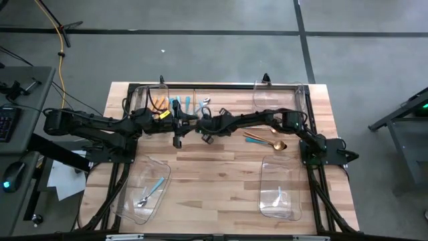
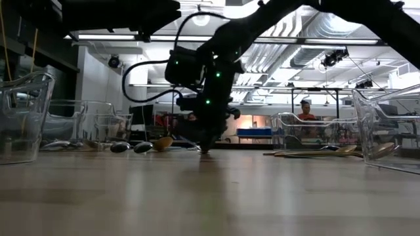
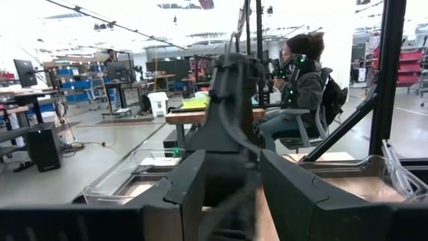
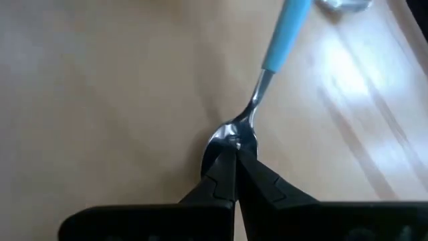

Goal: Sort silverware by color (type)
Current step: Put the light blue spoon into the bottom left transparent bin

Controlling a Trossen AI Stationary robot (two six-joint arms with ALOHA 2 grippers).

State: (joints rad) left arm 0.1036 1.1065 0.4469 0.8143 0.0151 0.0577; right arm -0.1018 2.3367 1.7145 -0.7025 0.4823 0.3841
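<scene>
Both arms are matte black, looped with black cables, green indicator lights glowing near the wrist.

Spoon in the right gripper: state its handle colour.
Light blue handle on the spoon, silver bowl pinched by the right gripper; the right wrist view shows it best.

Light-blue-handled silver spoon (image 4: 267, 80) flat on wood, bowl pinched; more silverware (image 1: 179, 105) clustered at back; gold pieces (image 1: 266, 140) right of centre.

no readable text, labels, brands or numbers anywhere
</scene>
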